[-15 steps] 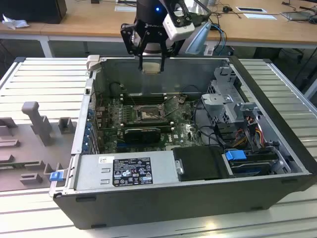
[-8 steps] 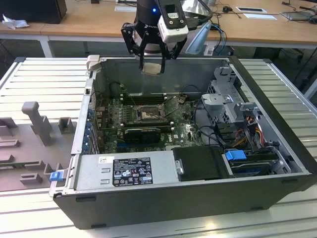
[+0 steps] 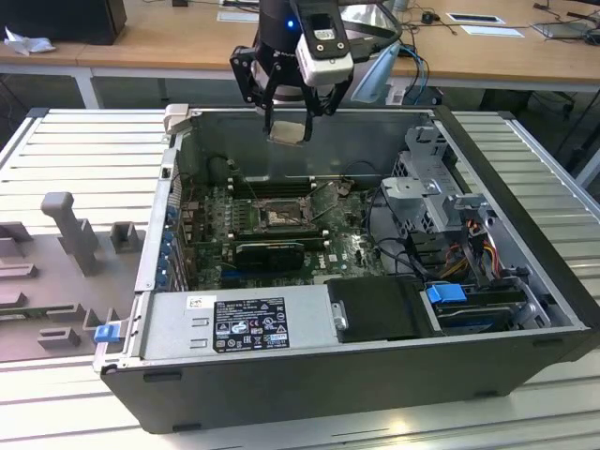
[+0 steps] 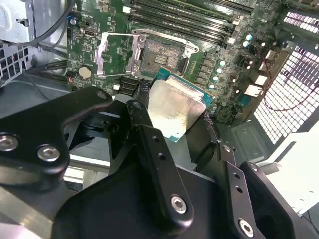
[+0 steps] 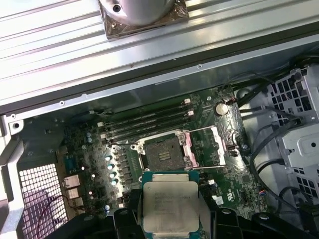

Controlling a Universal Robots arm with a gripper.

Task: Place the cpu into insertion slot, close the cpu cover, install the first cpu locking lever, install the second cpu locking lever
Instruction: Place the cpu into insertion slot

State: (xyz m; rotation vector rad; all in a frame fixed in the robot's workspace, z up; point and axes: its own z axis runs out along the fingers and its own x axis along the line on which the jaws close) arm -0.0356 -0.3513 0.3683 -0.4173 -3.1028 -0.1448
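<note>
The wrist (image 3: 281, 23) stands near vertical, and the gripper (image 3: 291, 124) hangs well above the insertion slot (image 3: 279, 217), about straight over it. Its black fingers (image 4: 149, 144) point down, pinched on the edges of the cpu (image 3: 287, 132).
</note>
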